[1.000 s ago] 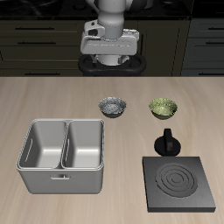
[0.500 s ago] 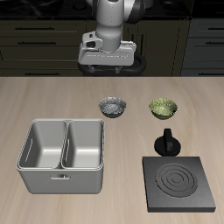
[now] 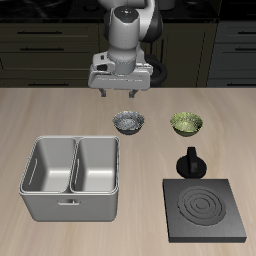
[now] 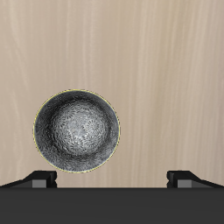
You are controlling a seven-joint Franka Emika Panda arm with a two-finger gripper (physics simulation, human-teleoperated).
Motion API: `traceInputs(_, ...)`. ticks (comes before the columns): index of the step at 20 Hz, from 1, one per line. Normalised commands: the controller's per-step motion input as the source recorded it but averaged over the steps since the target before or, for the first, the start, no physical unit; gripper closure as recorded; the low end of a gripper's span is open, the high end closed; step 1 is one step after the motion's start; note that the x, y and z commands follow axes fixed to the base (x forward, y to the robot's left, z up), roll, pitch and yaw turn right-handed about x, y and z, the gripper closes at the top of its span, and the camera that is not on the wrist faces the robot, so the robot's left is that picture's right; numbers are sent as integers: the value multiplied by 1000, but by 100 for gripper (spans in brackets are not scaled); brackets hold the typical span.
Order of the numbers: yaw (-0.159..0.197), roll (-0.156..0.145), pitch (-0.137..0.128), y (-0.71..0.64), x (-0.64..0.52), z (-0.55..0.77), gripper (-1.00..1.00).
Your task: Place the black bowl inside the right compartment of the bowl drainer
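Wrist view: hand (image 4: pixel 111 178) wide open, empty, above black bowl (image 4: pixel 77 132); bowl off-centre beneath fingers, so descent risks striking rim.

black bowl (image 3: pixel 129 122) behind bowl drainer (image 3: pixel 72 205), gripper (image 3: pixel 120 95) above, apart

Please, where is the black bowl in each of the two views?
Exterior view: black bowl stands on the wooden table, behind the bowl drainer, beside the olive-green bowl.
Wrist view: black bowl seen from above.
Shared landmark: the wooden table.
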Motion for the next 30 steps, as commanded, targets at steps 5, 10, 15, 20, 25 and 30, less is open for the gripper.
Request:
traceInputs(5, -3, 10, 56, 26, 151, -429, -100)
traceInputs(10, -38, -14, 59, -82, 48, -351, -100)
traceInputs(15, -33, -21, 65, -97, -5, -331, -100)
traceInputs(20, -32, 12, 51, 2, -22, -228, -100)
traceInputs(25, -19, 11, 45, 40, -33, -202, -100)
traceInputs(30, -62, 51, 50, 93, -53, -210, 100)
